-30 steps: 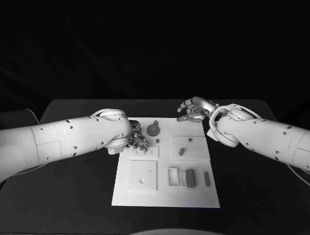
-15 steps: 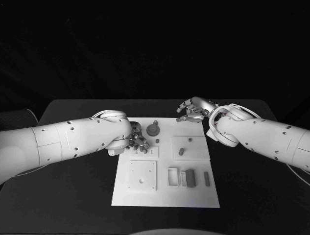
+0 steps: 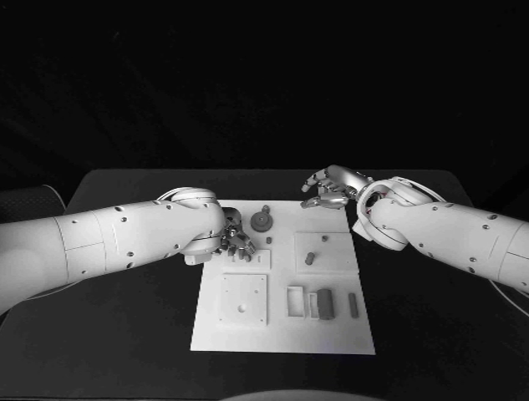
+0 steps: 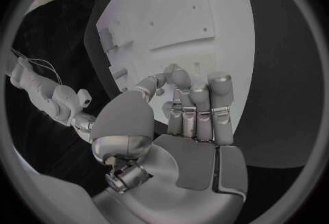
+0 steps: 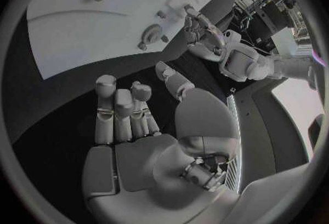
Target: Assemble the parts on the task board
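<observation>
From the head view, the white rectangular task board (image 3: 283, 280) lies in the middle of the black table (image 3: 119, 334), its long side running away from the robot. The left silver hand (image 3: 233, 238) sits over the board's left edge, near a small raised oblong plate (image 3: 246, 259) – its fingers point down toward that plate, and whether they pinch anything cannot be told from here. Just beyond it stands a round grey disc-shaped part (image 3: 261, 221). The right silver hand (image 3: 328, 189) hovers at the board's far right corner, fingers curled inward with nothing seen between them. On the right half of the board a short grey peg (image 3: 311, 258) stands in a second oblong plate (image 3: 322, 251); nearer the robot lie a larger square plate with a hole (image 3: 242, 299), two open white boxes, a thick grey part and a narrow grey bar.

In the left wrist view, the left hand (image 4: 185, 125) has its fingers held close together and bent a little over the board's (image 4: 199, 16) edge, the thumb folded in toward them. The fingertips (image 4: 180, 77) meet near a small part that is too hidden to name – whether it is held cannot be told.

In the right wrist view, the right hand (image 5: 137, 125) shows its fingers side by side and lightly bent, the thumb apart, holding nothing. It hangs over the dark table just off the board (image 5: 89, 21). The round grey part (image 5: 151, 33) stands on the board beyond the fingertips, with the left hand (image 5: 197, 29) close beside it.
</observation>
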{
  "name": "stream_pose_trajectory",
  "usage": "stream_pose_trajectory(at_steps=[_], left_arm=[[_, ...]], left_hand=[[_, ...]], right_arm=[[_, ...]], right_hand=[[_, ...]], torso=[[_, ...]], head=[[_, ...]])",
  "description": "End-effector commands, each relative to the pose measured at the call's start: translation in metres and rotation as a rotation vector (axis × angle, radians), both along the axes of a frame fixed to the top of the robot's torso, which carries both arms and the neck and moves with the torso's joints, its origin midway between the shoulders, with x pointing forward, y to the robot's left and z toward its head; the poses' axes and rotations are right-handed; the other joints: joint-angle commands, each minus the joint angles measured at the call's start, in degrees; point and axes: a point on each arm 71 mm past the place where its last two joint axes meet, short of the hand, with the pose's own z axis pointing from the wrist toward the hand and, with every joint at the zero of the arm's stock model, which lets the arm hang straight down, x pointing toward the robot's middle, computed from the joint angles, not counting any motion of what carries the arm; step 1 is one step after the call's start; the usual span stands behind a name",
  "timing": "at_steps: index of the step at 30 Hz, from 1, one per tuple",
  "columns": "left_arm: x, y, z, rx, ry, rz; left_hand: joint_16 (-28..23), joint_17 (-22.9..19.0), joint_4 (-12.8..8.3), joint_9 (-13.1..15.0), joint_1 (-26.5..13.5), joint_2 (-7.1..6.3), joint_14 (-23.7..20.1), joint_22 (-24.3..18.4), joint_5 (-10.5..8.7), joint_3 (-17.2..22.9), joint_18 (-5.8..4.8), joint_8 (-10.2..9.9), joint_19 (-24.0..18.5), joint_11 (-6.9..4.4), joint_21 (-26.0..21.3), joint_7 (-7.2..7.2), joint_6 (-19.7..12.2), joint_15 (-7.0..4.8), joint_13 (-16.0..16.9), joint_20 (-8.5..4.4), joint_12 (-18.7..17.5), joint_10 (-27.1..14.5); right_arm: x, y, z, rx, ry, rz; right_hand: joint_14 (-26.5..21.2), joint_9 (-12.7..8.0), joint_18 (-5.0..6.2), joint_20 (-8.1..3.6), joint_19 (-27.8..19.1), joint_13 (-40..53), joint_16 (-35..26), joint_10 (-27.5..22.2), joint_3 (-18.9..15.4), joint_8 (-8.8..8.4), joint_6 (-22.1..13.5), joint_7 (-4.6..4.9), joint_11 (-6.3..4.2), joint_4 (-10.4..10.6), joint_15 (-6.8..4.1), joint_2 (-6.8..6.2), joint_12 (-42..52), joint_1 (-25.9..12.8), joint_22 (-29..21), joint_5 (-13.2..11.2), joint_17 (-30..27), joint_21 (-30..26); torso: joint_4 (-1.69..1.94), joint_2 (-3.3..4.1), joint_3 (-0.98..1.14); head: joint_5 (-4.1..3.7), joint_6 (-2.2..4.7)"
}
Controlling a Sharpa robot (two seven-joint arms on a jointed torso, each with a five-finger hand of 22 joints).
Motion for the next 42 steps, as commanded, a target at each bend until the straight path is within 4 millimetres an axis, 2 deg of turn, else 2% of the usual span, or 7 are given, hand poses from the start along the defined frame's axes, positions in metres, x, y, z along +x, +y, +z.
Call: stream_pose_trajectory(at_steps=[1, 11, 27, 42], left_arm=[[-0.0014, -0.0013, -0.0008, 0.014, 0.018, -0.019], [-0.0021, -0.0025, -0.0012, 0.02, 0.022, -0.019], [0.0001, -0.0027, 0.0004, 0.005, -0.009, -0.001], [0.0015, -0.0056, 0.0023, -0.013, -0.043, 0.002]], left_hand=[[0.4, 0.0, -13.6, 0.2, 0.0, 0.74, 0.0, 1.3, 0.33, 13.9, 4.0, 0.4, 0.1, -0.07, 0.4, -0.19, 0.4, -0.65, 0.1, -0.48, 0.4, 0.3], [0.6, 0.0, -13.6, 0.2, 0.0, 0.76, 0.0, 1.3, 0.49, 13.9, 3.98, 0.4, 0.1, -0.08, 0.6, -0.2, 0.4, -0.72, 0.2, -0.51, 0.5, 0.2], [0.8, -0.1, -13.5, 0.4, -0.3, 0.73, 0.0, 1.3, 0.58, 13.9, 4.0, 0.5, 0.1, -0.1, 0.9, -0.22, 0.4, -0.82, 0.3, -0.6, 0.9, 0.1], [1.9, -0.3, -13.5, 0.8, -0.5, 0.45, 0.2, 1.3, 1.89, 14.0, 4.07, 0.9, 0.3, -0.35, 1.9, -0.47, 0.7, -1.1, 0.6, -0.85, 2.1, 0.1]], right_arm=[[-0.0005, 0.0016, -0.0003, -0.001, 0.008, 0.014], [-0.0005, 0.0017, -0.0005, -0.002, 0.01, 0.014], [-0.0007, 0.0018, -0.0004, -0.002, 0.01, 0.014], [-0.0007, 0.0026, -0.0005, -0.002, 0.01, 0.016]], right_hand=[[-0.2, -0.1, 3.92, -0.1, 0.1, -0.1, -0.2, -0.4, -0.2, 0.2, 0.0, 0.24, -0.08, 0.3, -0.03, 0.24, 0.0, 0.1, 0.0, 0.2, -0.1, -0.4], [-0.2, -0.1, 3.92, -0.1, 0.1, -0.1, -0.2, -0.5, -0.2, 0.2, 0.0, 0.24, -0.08, 0.2, -0.03, 0.26, 0.0, 0.1, 0.0, 0.2, -0.1, -0.4], [-0.3, -0.1, 3.92, -0.1, 0.1, -0.1, -0.2, -0.5, -0.2, 0.25, 0.0, 0.23, -0.09, 0.2, -0.04, 0.3, 0.0, 0.1, 0.0, 0.2, -0.1, -0.4], [-0.3, -0.1, 3.92, -0.1, 0.1, -0.2, -0.2, -0.5, -0.2, 0.28, 0.1, 0.22, -0.1, 0.2, -0.05, 0.33, 0.1, 0.1, 0.1, 0.3, -0.1, -0.4]], torso=[[0.02, 0.01, -0.01], [-0.02, -0.02, 0.02], [-0.03, 0.02, 0.06], [-0.04, 0.0, 0.02]], head=[[-0.05, 0.1], [0.25, 0.14], [0.15, 0.24], [0.15, 0.11]])
